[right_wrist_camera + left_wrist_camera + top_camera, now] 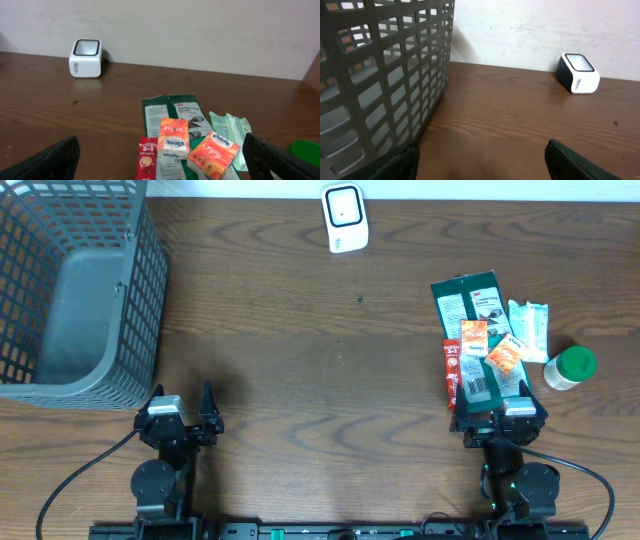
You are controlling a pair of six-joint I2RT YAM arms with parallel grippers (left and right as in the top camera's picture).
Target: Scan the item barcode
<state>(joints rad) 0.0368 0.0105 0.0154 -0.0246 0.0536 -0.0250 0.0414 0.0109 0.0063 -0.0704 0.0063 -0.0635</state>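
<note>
Both arms are raised at the near edge of the table [320, 380], and neither holds anything. The left gripper [183, 402] has its jaws wide apart, with only bare wood between them. It is just in front of the grey mesh basket [75, 290], which fills the far left corner. The right gripper [498, 408] is also spread fully wide and points at the heap of goods on the right side.

In this heap a dark green packet [470, 300] lies flat as the lowest layer. On top of it lie two orange tissue packs [173, 138], one next to the other. A red sachet [148, 159] lies along its left edge. A pale green pack [528, 328] lies to the right of the packet, and a green-capped jar [570, 367] stands upright at the far right, a little apart from the others. In the view from above, the near end of the heap reaches the fingers of the right gripper, but I cannot tell if it touches them.

The white scanner [344, 217] stands at the far edge of the table, near the middle, well apart from the heap and from both grippers.
</note>
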